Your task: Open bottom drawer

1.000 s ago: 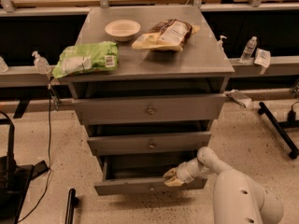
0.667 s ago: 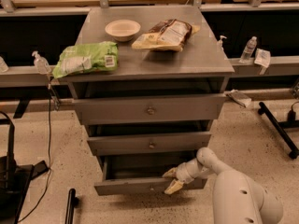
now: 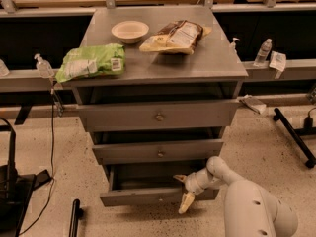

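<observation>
Grey metal-look bottom drawer (image 3: 133, 197), lowest and narrowest-fronted of the 3 in a grey metal cabinet (image 3: 217, 65), stands pulled out toward the viewer, its dark interior exposed behind the front panel; it sits just above the speckled floor (image 3: 256, 147), forward of the 2 drawers over it. The mid-sized grey middle drawer (image 3: 128, 152) and the wide grey top drawer (image 3: 113, 116), each with a small round centre knob, project only slightly. The robot's two-finger gripper (image 3: 183, 191) is at the right part of the bottom drawer's front, at the end of a white rounded arm (image 3: 247, 206) that enters from the lower right. Its 2 pale fingers (image 3: 186, 204) are spread apart, released rather than clenched: 1 points left over the drawer's opening, the other hangs down across the front panel toward the floor. On the cabinet top lie a shallow cream round bowl (image 3: 130, 31) at the back, a brown-and-yellow crinkled snack bag (image 3: 175, 36) to its right, and a green plastic snack bag (image 3: 91, 61) at the front-left corner, overhanging the edge. A clear pump bottle (image 3: 43, 65) stands on the grey ledge left of the cabinet, and a clear plastic water bottle (image 3: 261, 52) on the ledge to the right.
</observation>
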Robot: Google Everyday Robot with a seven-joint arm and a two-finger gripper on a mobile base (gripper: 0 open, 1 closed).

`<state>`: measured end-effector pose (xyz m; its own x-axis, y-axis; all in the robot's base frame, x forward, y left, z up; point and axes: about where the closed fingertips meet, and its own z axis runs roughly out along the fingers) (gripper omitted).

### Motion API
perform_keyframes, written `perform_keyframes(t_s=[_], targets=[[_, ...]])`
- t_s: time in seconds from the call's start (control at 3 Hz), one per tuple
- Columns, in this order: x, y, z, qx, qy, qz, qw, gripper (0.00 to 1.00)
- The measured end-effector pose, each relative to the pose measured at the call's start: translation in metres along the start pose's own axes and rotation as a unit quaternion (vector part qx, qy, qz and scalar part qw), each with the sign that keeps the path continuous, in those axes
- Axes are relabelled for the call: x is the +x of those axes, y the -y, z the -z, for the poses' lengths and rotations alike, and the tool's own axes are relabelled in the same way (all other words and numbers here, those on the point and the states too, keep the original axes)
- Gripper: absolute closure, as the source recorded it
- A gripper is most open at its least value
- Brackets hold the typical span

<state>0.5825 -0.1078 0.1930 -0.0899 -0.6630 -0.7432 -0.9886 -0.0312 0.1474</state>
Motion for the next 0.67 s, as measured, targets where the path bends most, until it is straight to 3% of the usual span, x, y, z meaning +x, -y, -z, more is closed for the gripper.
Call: perform_keyframes(t_s=[0.33, 0.67], targets=[[0.009, -0.004, -0.007, -0.004, -0.037, -0.016, 0.9992, 0.0], [0.024, -0.011, -0.011, 0.003, -0.066, -0.035, 0.9972, 0.14]])
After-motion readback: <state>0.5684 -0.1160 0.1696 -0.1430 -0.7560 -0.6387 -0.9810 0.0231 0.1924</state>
